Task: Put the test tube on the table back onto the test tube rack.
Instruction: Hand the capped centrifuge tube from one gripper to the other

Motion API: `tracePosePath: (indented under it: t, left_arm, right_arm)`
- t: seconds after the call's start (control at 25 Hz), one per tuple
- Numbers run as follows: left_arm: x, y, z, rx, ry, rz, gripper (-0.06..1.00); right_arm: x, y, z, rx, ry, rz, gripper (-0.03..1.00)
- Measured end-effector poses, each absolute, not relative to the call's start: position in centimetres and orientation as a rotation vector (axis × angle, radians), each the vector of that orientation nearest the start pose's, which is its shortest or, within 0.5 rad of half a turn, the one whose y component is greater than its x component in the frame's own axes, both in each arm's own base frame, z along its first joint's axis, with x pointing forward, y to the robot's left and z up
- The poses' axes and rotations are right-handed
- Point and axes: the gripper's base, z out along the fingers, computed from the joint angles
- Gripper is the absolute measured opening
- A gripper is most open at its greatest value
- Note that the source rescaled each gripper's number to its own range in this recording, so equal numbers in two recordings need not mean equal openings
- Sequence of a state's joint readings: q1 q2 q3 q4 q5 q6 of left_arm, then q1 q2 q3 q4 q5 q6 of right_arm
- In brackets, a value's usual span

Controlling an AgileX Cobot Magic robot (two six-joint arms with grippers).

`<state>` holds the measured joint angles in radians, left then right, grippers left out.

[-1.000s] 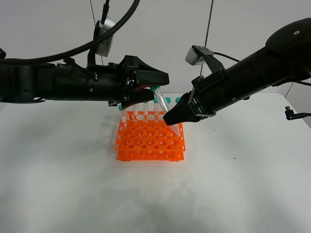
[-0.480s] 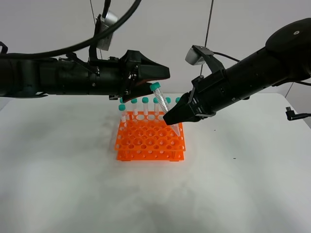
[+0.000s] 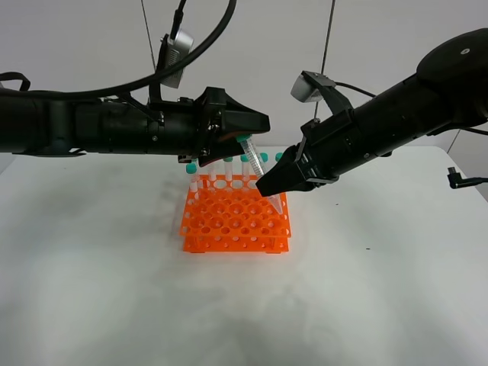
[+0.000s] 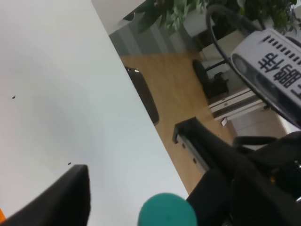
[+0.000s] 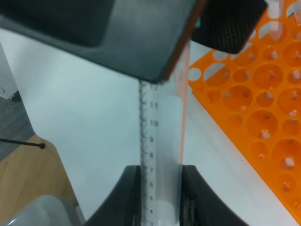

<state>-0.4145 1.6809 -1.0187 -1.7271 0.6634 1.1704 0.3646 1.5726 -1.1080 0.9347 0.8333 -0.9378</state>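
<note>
One test tube [image 3: 255, 163] — tip in right tool [image 3: 270, 189], cap by left tool [image 3: 235, 139].

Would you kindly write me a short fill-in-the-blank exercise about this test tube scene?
The right gripper is shut on a slim clear plastic test tube with a conical tip, which is ____, not upright. The plastic rack of round holes below is bright ____. The left gripper stands open at that tube's teal screw ____.
Missing words: tilted; orange; cap.

One rack [image 3: 235, 223], one table [image 3: 381, 290], two arms [image 3: 396, 114]. One tilted tube [image 3: 255, 166]; at least five upright tubes [image 3: 227, 169], with more perhaps hidden
</note>
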Motion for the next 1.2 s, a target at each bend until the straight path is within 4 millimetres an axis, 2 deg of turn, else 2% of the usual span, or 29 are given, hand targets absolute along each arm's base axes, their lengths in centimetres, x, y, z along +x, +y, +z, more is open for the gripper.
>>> tracePosePath:
  t: [0.2,0.8,0.88,1.08,1.2]
  left_arm:
    - [30.41,-19.44,24.99,0.254,2.157,-1.274,0.72]
    - [30.76,-18.88,24.99,0.259,2.145,-1.25,0.7]
    - [30.76,-18.88,24.99,0.261,2.145,-1.249,0.63]
    - [30.76,-18.88,24.99,0.261,2.145,-1.249,0.35]
    - [30.7,-18.93,25.03,0.267,2.143,-1.258,0.29]
  right_arm:
    - [28.34,16.53,27.38,-0.897,2.287,0.863,0.02]
    - [28.35,16.47,27.32,-0.885,2.302,0.859,0.02]
    - [28.35,16.47,27.32,-0.885,2.302,0.859,0.02]
    - [28.35,16.47,27.32,-0.885,2.302,0.859,0.02]
    - [28.35,16.47,27.32,-0.885,2.302,0.859,0.02]
